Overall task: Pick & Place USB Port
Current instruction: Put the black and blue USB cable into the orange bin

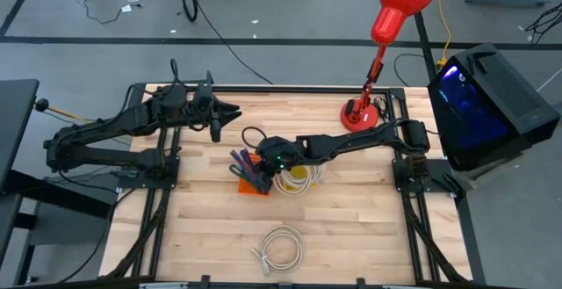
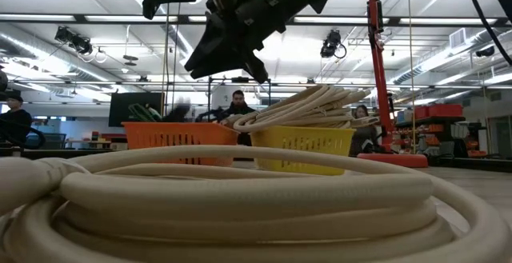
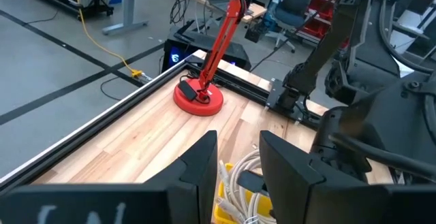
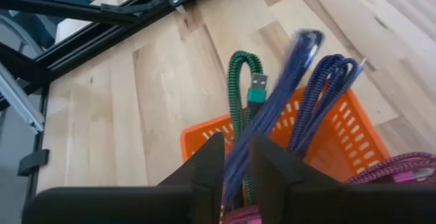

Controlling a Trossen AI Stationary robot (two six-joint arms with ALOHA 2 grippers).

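Note:
An orange basket (image 4: 340, 137) near the table's middle (image 1: 255, 186) holds several braided USB cables standing on end: a green one with its plug up (image 4: 256, 88), a blue loop (image 4: 325, 81) and a magenta one (image 4: 402, 169). My right gripper (image 4: 238, 176) hovers over the basket (image 1: 262, 159), its fingers slightly apart, with a blurred blue cable (image 4: 286, 81) running up between them. My left gripper (image 3: 238, 169) waits open and empty at the far left (image 1: 230, 113). My right gripper comes slanting down over the basket, one finger (image 4: 208, 173) on either side of the blue cable's lower stretch (image 4: 240, 157). Whether the fingers touch it I cannot tell. The cable slants up past them, its free end (image 4: 306, 41) above the basket.
A yellow basket (image 1: 297, 180) heaped with white cables stands right of the orange one. A loose white coil (image 1: 279, 249) lies near the front edge and fills the low view's foreground (image 2: 240, 199). A red desk lamp (image 1: 362, 113) stands at the far right.

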